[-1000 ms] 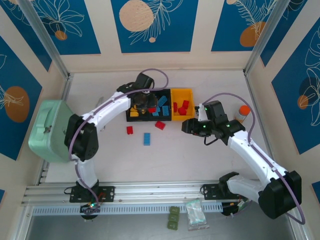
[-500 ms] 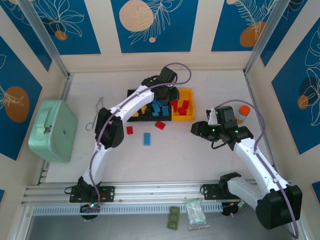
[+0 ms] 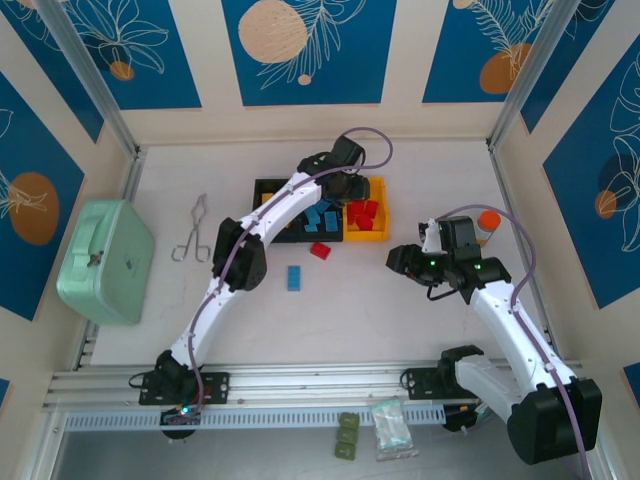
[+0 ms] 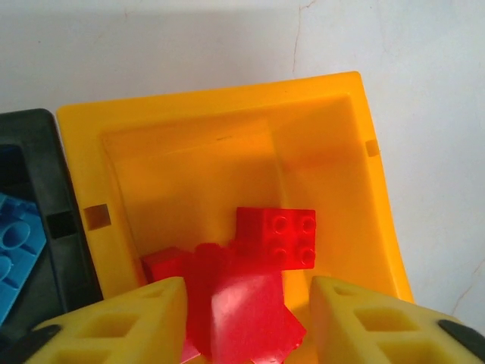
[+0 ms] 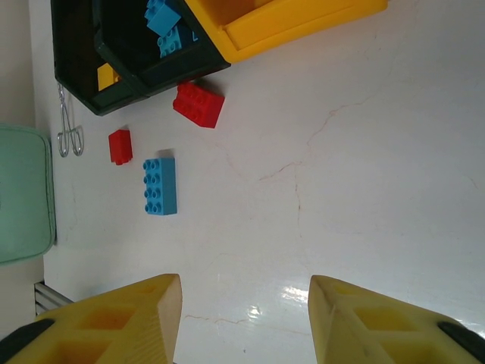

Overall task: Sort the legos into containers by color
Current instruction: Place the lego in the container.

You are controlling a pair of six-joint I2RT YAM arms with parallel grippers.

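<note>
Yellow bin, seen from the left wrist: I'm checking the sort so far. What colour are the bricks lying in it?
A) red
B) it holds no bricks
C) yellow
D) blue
A: the left wrist view looks down into the yellow bin, and the bricks in sight there are red bricks; the blue bricks sit in the black bin beside it.

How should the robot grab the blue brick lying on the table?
From straight above, pinching the blue brick across its two long sides, near the middle. It lies flat, studs up, on the table with nothing touching it, so both smooth sides are free, and the narrow width is probably easiest to pinch.
</note>
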